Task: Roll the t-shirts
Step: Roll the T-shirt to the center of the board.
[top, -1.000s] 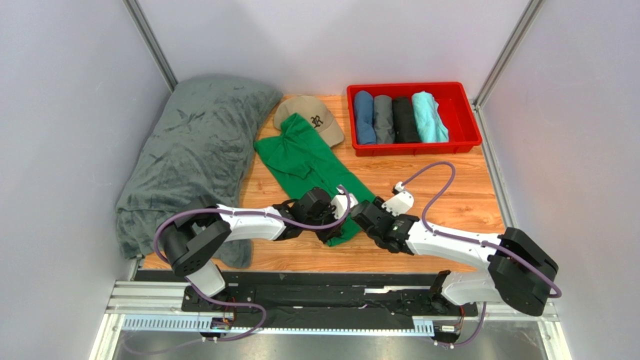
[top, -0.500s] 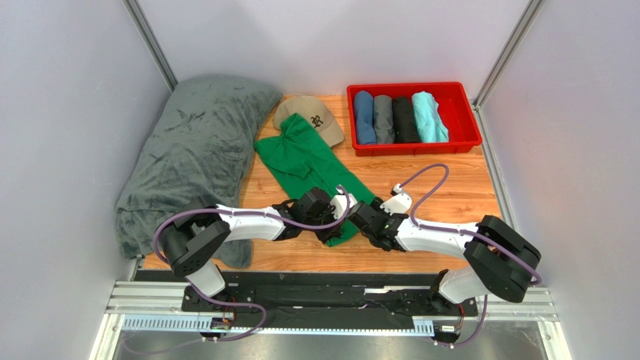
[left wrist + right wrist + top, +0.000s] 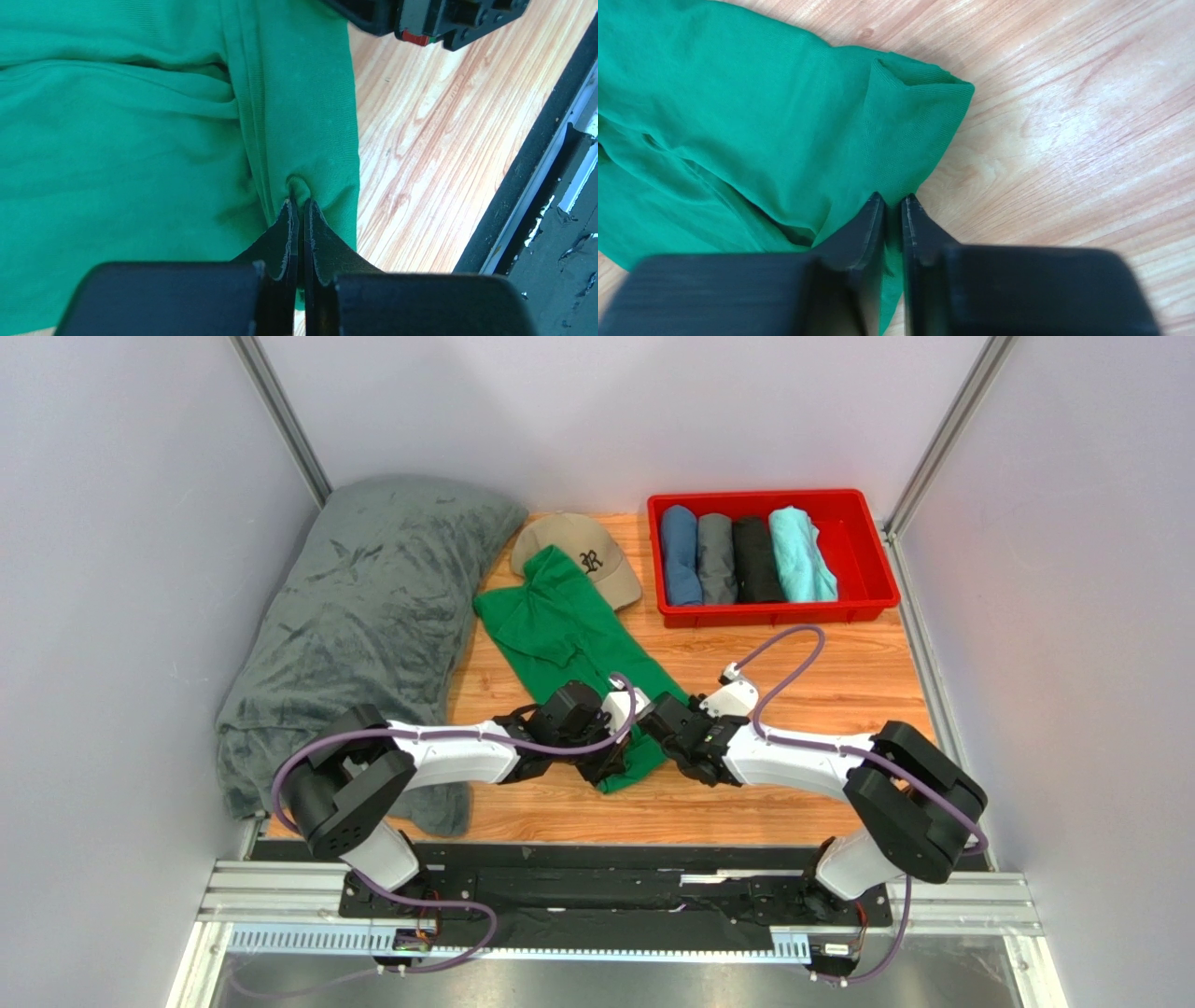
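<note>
Lying on the wooden tabletop [image 3: 842, 686], the bright green cotton t-shirt [image 3: 561, 630] is seen from above between a grey plush blanket [image 3: 365, 602] and a red plastic tray [image 3: 772, 499], with the left gripper [image 3: 615, 753] and right gripper [image 3: 657, 717] placed at its near end. From the left wrist, a small fold of the t-shirt [image 3: 140, 140] is pinched in closed jaws. From the right wrist, its hem edge [image 3: 899, 140] is clamped between nearly closed fingers [image 3: 875, 217].

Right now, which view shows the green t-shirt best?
Top external: nearly all the green t-shirt lies in frame, running diagonally from the cap. Left wrist shows only the part around the left pincer; right wrist, only the part around the right pincer.
</note>
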Controlling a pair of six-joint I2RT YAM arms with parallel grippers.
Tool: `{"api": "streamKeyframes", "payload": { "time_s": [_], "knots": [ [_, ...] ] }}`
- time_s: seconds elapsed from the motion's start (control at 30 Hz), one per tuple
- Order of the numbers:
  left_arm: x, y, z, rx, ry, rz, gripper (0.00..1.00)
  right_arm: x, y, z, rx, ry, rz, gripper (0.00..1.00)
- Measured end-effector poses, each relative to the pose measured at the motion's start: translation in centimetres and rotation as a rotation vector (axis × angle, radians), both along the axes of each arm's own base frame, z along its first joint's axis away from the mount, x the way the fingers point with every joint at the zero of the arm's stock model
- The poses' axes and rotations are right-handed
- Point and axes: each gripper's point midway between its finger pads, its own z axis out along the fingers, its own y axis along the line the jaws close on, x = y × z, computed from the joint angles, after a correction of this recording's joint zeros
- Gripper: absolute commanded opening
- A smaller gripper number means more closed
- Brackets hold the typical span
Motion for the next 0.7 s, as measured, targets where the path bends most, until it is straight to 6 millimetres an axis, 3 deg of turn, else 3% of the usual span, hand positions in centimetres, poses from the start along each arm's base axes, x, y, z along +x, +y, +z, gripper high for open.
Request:
{"api": "streamKeyframes", "payload": {
  "time_s": [0.07, 0.13, 0.17, 0.23, 0.27, 0.47, 0.57, 0.7],
  "knots": [
    [0.2, 0.2, 0.3, -0.005, -0.002, 0.016, 0.14, 0.0, 0.1, 0.3, -0.007, 0.019, -0.001, 0.00],
    [0.7, 0.5, 0.7, -0.004, -0.014, 0.038, 0.24, 0.0, 0.2, 0.7, -0.022, 0.043, 0.000, 0.00],
    [0.9, 0.7, 0.9, -0.002, -0.019, 0.050, 0.35, 0.0, 0.1, 0.9, -0.031, 0.056, -0.001, 0.00],
    [1.2, 1.2, 1.2, 0.007, -0.031, 0.075, 0.47, -0.2, 0.0, 1.4, -0.059, 0.093, 0.000, 0.00],
    [1.5, 1.5, 1.5, 0.013, -0.037, 0.091, 0.62, -0.3, 0.0, 1.6, -0.072, 0.109, 0.001, 0.00],
    [2.7, 3.9, 3.2, 0.058, -0.097, 0.194, 0.64, -0.6, 0.5, 3.2, -0.121, 0.203, 0.010, 0.00],
    [2.5, 5.2, 4.0, 0.077, -0.157, 0.193, 0.64, 0.2, 1.1, 3.8, -0.110, 0.226, 0.006, 0.00],
    [1.5, 3.4, 8.5, -0.026, -0.290, 0.093, 0.64, 1.0, 1.0, 1.5, -0.158, 0.308, -0.001, 0.00]
  ]
}}
